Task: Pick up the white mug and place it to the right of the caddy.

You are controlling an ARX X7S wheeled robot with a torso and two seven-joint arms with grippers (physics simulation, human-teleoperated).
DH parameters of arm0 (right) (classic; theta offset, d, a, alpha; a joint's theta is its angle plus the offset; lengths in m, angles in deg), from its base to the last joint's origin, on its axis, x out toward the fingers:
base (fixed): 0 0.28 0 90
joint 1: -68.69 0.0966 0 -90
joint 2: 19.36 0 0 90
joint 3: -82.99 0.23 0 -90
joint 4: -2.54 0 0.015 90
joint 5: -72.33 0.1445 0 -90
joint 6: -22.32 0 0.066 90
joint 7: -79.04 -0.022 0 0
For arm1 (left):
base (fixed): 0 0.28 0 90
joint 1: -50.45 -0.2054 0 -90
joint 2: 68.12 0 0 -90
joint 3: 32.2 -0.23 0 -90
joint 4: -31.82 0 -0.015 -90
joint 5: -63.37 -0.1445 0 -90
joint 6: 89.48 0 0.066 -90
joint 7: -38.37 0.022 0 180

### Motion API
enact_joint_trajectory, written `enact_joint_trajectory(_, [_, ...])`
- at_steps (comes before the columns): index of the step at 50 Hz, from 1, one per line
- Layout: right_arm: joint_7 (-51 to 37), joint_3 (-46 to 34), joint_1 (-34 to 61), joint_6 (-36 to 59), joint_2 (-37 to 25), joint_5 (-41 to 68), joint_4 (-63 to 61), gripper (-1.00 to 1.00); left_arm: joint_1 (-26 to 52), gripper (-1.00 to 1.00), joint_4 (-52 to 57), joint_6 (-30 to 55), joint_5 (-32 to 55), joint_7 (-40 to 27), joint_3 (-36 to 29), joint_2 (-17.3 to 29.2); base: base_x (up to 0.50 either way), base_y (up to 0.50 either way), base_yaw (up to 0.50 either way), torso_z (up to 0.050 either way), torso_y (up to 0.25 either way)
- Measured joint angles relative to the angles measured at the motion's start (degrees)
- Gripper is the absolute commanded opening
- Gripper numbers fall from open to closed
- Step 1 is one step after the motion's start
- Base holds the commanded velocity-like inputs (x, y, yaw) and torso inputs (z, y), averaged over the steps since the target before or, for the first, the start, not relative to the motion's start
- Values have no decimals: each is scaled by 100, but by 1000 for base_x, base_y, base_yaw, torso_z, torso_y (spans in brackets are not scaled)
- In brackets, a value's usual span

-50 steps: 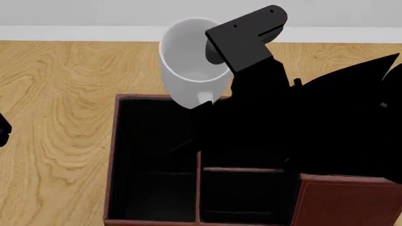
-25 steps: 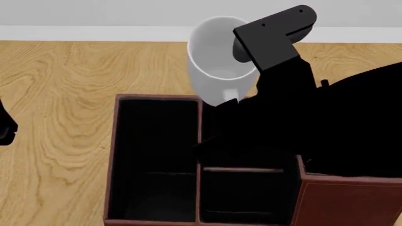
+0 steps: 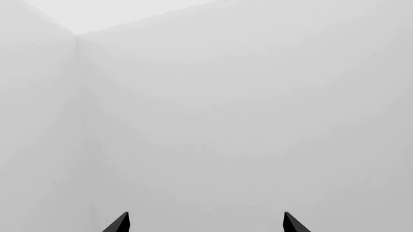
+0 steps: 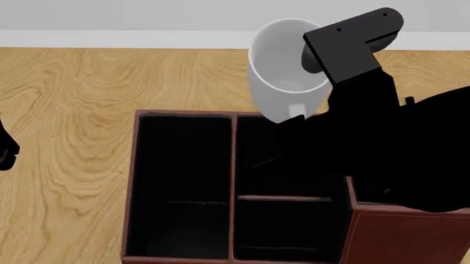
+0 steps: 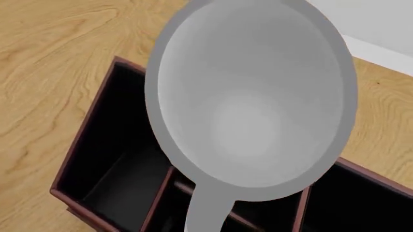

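The white mug (image 4: pixel 285 66) hangs tilted in the air over the far rim of the caddy (image 4: pixel 184 114), its mouth toward the head camera. My right gripper (image 4: pixel 302 116) is shut on the mug's handle, with the black arm covering the caddy's right side. From the right wrist, the white mug (image 5: pixel 252 96) fills the picture, its handle (image 5: pixel 210 212) runs down to the frame's edge, and the caddy (image 5: pixel 84 128) lies below with its black compartments open. The right fingers themselves are hidden. My left gripper (image 3: pixel 206 223) is open, facing a blank white wall.
The caddy stands on a wooden table (image 4: pixel 74 110) whose far edge meets a white wall (image 4: pixel 110 22). A bit of the left arm (image 4: pixel 6 148) shows at the head view's left edge. Bare wood lies left of the caddy and beyond it.
The right arm has carried the white mug to the right along the caddy's far rim, from above the left compartment to above the middle one. The left arm has barely moved.
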Motion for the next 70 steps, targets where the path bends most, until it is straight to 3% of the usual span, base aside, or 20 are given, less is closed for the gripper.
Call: enact_joint_trajectory(70, [-496, 143, -118, -35, -1298, 349, -248, -100, 265, 100, 58, 109, 169, -216, -222, 4, 0, 0, 0, 0, 0])
